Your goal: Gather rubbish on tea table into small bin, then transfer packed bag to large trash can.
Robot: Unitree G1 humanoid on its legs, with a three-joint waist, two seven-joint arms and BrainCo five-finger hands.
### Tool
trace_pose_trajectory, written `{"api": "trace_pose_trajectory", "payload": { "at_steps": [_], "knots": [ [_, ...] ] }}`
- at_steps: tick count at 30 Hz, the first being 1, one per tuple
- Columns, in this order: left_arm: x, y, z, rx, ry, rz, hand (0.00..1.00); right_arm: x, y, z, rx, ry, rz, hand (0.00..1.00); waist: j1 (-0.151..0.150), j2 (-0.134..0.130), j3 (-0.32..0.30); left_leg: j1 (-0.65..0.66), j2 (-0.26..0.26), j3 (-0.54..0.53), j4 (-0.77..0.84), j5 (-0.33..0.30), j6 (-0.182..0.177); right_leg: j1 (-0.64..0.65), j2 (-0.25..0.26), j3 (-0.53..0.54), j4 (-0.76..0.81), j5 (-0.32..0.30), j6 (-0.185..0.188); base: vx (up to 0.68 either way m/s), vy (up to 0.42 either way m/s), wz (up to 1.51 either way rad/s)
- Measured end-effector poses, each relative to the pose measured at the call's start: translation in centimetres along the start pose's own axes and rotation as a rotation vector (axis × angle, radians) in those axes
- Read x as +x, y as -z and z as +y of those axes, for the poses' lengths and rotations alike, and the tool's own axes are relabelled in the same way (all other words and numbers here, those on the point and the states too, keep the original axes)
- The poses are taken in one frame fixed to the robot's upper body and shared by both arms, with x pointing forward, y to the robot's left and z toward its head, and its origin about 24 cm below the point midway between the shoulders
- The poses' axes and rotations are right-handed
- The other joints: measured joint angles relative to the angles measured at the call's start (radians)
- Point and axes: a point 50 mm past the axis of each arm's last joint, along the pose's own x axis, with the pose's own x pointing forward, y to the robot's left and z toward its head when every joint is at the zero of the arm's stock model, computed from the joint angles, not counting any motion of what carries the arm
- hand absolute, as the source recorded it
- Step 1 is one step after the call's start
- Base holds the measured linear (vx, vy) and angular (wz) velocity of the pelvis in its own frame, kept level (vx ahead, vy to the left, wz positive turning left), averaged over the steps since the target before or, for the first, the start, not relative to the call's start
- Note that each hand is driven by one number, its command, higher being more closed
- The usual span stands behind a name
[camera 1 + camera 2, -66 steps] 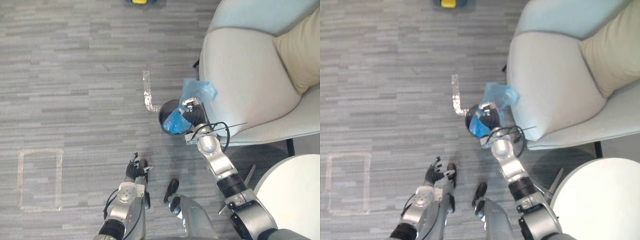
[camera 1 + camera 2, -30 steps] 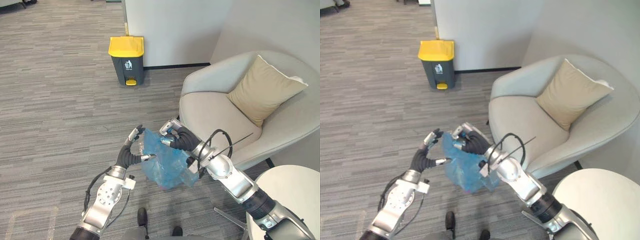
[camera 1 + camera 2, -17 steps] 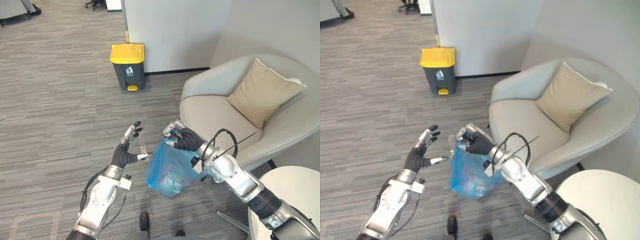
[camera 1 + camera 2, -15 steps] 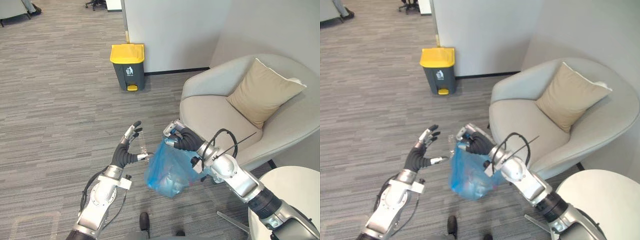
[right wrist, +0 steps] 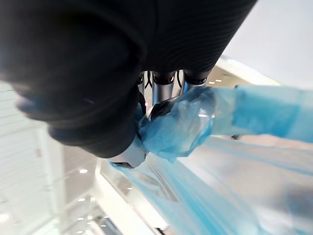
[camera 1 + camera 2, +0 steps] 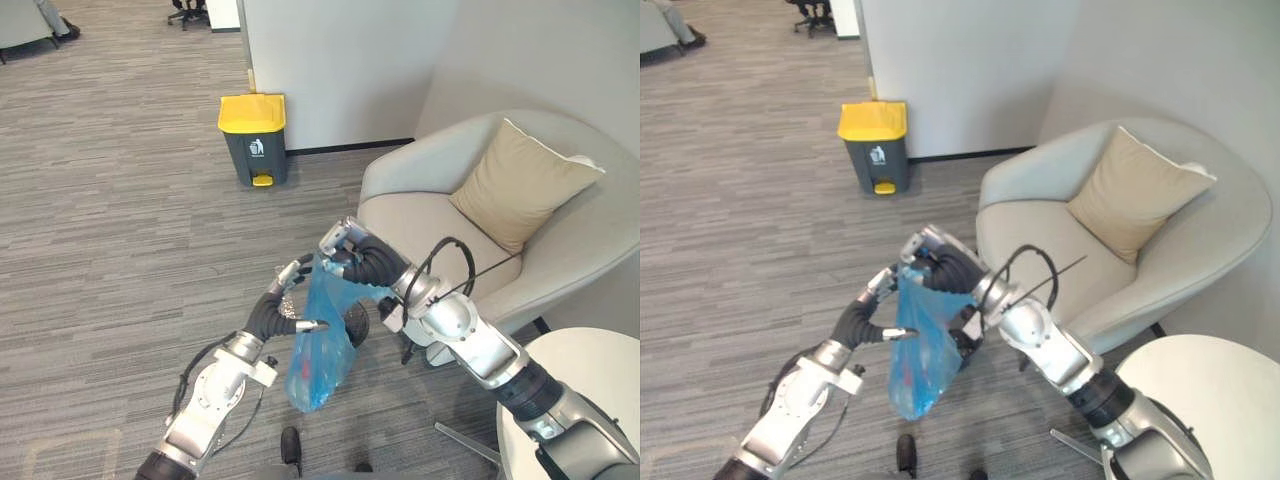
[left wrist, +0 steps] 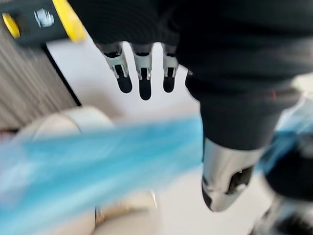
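Right hand (image 6: 350, 264) pinched the gathered neck of the blue bag (image 6: 318, 352), which hung below its fingers. Left hand (image 6: 270, 316) hovered beside it, fingers loosely spread, with contact hard to judge and the bag's contents blurred.

The right hand (image 6: 352, 264), arm bent and held forward, has its fingers curled tight on the bag (image 6: 318, 350). The left hand (image 6: 278, 314) reaches up beside it, fingers straight.
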Motion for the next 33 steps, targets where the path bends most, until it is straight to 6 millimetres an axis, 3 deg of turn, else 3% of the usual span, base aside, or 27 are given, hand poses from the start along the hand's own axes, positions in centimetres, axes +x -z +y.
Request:
{"api": "trace_pose_trajectory", "payload": {
  "at_steps": [20,25,26,33],
  "knots": [
    [1.6,2.9,-2.3,0.169,-0.088,0.137,0.00,2.9,-2.0,1.1,0.133,0.056,-0.139,1.00,0.002,-0.007,-0.011,0.002,0.000,-0.001,0.000,0.003,0.003,0.000,0.001,0.007,-0.002,0.008,0.001,0.01,0.001,0.00],
    [1.8,3.6,-3.2,0.135,-0.075,0.172,0.00,3.6,-2.5,2.7,0.220,0.018,-0.160,1.00,0.001,-0.008,-0.012,0.004,0.001,-0.001,0.000,0.004,0.006,0.000,0.000,0.008,0.002,0.008,0.001,0.00,0.000,0.00],
    [1.9,3.6,-3.5,0.122,-0.063,0.171,1.00,3.8,-2.6,3.1,0.243,0.009,-0.160,1.00,0.001,-0.008,-0.012,0.004,0.001,-0.001,0.000,0.005,0.006,0.000,0.000,0.009,0.002,0.007,0.001,0.00,0.000,0.00],
    [3.2,3.8,-4.5,0.030,-0.005,0.176,1.00,3.9,-2.6,4.2,0.295,-0.050,-0.147,1.00,-0.001,-0.009,-0.013,0.001,0.004,0.000,0.000,-0.002,-0.003,0.000,0.001,0.014,-0.007,0.016,0.003,0.00,0.000,0.00]
  ]
}}
